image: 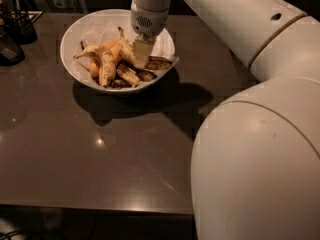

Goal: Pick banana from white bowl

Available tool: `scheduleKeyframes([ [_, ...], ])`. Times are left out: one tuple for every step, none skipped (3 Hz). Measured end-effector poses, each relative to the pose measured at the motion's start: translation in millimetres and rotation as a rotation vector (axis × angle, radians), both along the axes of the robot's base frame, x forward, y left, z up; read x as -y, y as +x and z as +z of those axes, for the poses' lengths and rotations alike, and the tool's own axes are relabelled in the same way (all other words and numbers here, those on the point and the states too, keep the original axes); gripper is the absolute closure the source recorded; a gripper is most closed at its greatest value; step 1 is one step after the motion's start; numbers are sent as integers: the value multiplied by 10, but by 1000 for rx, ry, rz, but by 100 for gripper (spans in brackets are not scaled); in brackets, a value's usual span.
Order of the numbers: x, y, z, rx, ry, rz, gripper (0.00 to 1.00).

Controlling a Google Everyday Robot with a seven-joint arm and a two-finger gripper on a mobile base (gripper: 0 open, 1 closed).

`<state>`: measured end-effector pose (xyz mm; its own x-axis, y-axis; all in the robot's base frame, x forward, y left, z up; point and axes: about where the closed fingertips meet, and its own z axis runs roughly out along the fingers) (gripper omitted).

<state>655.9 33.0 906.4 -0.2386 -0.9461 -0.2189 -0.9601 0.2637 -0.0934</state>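
In the white bowl (68, 38), the gripper (141, 59) low against the banana (127, 48), other bananas (106, 66) alongside, grip unclear

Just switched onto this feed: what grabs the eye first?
The huge white arm fills the right side, reaching over the dark table. Its tool sits low inside the white bowl at top left, among spotted yellow bananas.
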Motion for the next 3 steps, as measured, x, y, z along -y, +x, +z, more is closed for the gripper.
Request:
scheduleKeyframes([
  [0,0,0,0,0,0,100],
  [163,-95,238,60,111,1,100],
  [412,-329,656,157,224,12,100],
])
